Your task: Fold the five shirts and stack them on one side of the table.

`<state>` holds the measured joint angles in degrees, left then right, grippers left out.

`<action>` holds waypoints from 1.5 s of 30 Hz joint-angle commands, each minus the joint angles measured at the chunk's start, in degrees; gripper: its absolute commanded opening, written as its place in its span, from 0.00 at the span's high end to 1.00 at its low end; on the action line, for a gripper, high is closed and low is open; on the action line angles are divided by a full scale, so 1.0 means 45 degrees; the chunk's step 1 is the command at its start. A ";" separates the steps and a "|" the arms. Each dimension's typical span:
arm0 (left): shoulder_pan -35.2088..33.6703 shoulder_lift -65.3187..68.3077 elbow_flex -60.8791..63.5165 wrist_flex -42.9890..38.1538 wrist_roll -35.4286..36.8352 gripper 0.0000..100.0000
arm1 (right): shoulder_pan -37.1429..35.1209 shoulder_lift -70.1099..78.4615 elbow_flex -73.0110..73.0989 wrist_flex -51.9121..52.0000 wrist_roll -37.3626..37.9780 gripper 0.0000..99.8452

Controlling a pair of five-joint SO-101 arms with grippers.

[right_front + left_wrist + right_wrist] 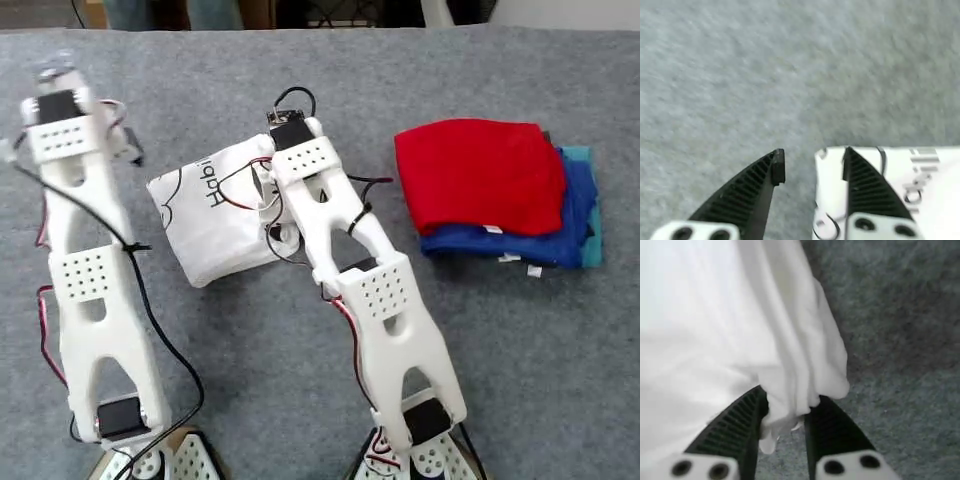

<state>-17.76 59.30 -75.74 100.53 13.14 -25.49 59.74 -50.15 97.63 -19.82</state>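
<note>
the right gripper [787, 407] pinches an edge of the folded white printed fabric shirt [215, 225] mid-table, likely to carry it onto the red-topped pile [480, 175] at the side; the left gripper [812, 162] hangs spread near the shirt.

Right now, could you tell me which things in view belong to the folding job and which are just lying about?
Job: white shirt, red shirt, blue shirt, teal shirt beneath, right gripper shut on the white shirt, left gripper open.
Other: grey table cover.
</note>
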 commanded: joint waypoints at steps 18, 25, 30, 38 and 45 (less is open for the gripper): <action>0.1123 -0.3946 0.6515 -0.1836 0.0274 0.76 | 0.0293 0.0869 0.0147 -0.0313 -0.0117 0.98; 0.0654 -0.2852 0.6574 -0.1836 0.0293 0.76 | 0.0293 0.0869 0.0166 -0.0313 -0.0117 0.98; 0.0713 -0.1993 0.6535 -0.1856 0.0234 0.76 | 0.0293 0.0869 0.0166 -0.0313 -0.0117 0.98; 0.0733 -0.0723 0.6027 -0.1758 0.0371 0.76 | 0.0293 0.0869 0.0166 -0.0313 -0.0078 0.98; 0.1397 -0.0664 0.5519 -0.2520 0.2637 0.79 | 0.0234 0.0869 0.0166 -0.0274 -0.0039 0.98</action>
<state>-13.27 56.22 -49.54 92.09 22.37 -25.49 59.82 -50.15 97.63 -19.91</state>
